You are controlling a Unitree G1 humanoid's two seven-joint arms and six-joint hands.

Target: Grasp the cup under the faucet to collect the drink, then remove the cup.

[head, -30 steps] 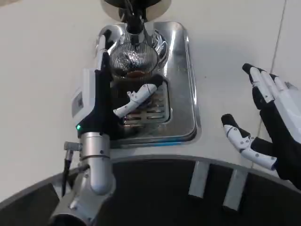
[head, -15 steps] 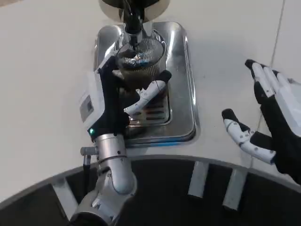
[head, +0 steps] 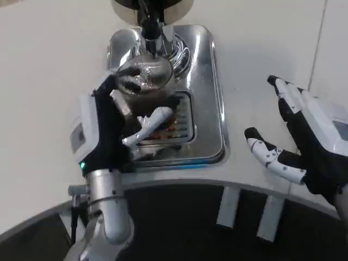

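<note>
A clear glass cup point(head: 142, 81) with dark drink in it sits over the steel drip tray point(head: 209, 98), just in front of the faucet point(head: 149, 30). My left hand point(head: 111, 133) grips the cup from its left side, thumb stretched across the front below it. The cup looks tilted slightly toward me. My right hand point(head: 304, 141) hovers over the white table to the right of the tray, fingers spread, holding nothing.
The drip tray's slotted grate point(head: 176, 125) lies in front of the cup. The dispenser's round base point(head: 152, 6) stands at the top edge. A dark curved table edge point(head: 217, 201) with grey brackets runs along the bottom. White tabletop point(head: 43, 70) spreads to both sides.
My left hand has drawn the cup slightly toward me and to the left. My right hand has drifted slightly left.
</note>
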